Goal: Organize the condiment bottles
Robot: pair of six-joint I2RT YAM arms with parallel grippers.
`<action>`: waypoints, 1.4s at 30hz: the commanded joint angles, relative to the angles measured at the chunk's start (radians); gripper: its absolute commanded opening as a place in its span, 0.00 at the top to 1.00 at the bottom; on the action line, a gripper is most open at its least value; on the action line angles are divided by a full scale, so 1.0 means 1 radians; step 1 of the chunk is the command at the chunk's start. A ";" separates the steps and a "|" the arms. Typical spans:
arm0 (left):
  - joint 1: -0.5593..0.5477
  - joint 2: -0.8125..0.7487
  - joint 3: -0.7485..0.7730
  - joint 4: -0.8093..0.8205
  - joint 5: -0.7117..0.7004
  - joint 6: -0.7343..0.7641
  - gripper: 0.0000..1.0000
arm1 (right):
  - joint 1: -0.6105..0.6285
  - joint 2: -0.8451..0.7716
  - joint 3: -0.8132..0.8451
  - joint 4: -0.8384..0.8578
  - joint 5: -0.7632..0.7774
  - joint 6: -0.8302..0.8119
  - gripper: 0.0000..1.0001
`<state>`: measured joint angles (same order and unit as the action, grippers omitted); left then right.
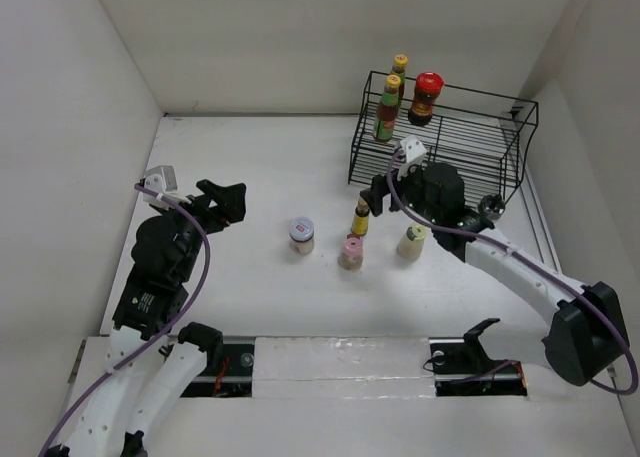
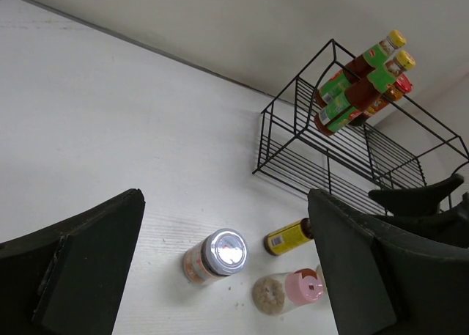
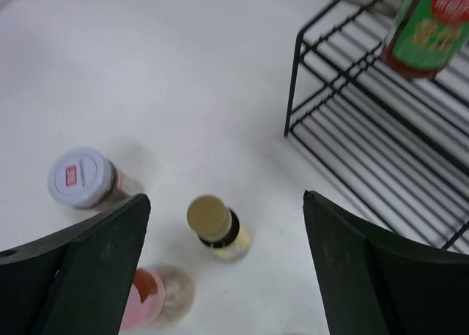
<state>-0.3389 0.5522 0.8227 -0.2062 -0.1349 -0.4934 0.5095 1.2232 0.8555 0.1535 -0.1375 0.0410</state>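
Two yellow-capped red-green sauce bottles [image 1: 388, 109] and a red-lidded jar [image 1: 426, 97] stand on the top shelf of the black wire rack [image 1: 500, 152]. Four stand on the table: a silver-lidded jar [image 1: 301, 235], a small yellow bottle with a gold cap [image 1: 361, 218], a pink-capped bottle [image 1: 351, 252] and a cream-capped bottle [image 1: 412, 242]. My right gripper [image 1: 383, 185] hangs open above the yellow bottle [image 3: 218, 226], jaws wide on either side and not touching it. My left gripper [image 1: 232, 202] is open and empty, left of the silver-lidded jar [image 2: 220, 254].
The rack [image 2: 344, 159] has a bare lower shelf and stands at the back right near the walls. White walls close in the table at the left, back and right. The right arm [image 1: 520, 272] reaches across the right side of the table.
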 commanded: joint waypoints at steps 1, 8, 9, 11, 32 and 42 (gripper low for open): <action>0.003 0.000 0.001 0.054 0.011 0.016 0.11 | 0.018 -0.016 -0.029 -0.009 0.049 0.005 0.09; 0.003 0.000 0.001 0.054 0.020 0.016 0.11 | 0.027 0.148 0.030 0.012 0.022 0.005 0.12; 0.003 0.000 0.001 0.054 0.020 0.016 0.11 | 0.027 0.169 0.045 0.012 0.022 -0.004 0.14; 0.003 0.000 0.001 0.054 0.020 0.016 0.11 | 0.037 0.228 0.083 0.012 0.010 -0.004 0.18; 0.003 0.009 0.001 0.054 0.029 0.016 0.11 | -0.166 0.036 0.321 0.060 0.085 -0.007 0.83; 0.003 0.000 0.001 0.054 0.018 0.016 0.11 | -0.468 0.272 0.765 -0.015 -0.019 -0.007 0.85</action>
<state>-0.3389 0.5621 0.8227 -0.2047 -0.1165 -0.4934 0.0784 1.4441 1.4910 0.1104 -0.1131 0.0380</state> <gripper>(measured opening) 0.894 0.399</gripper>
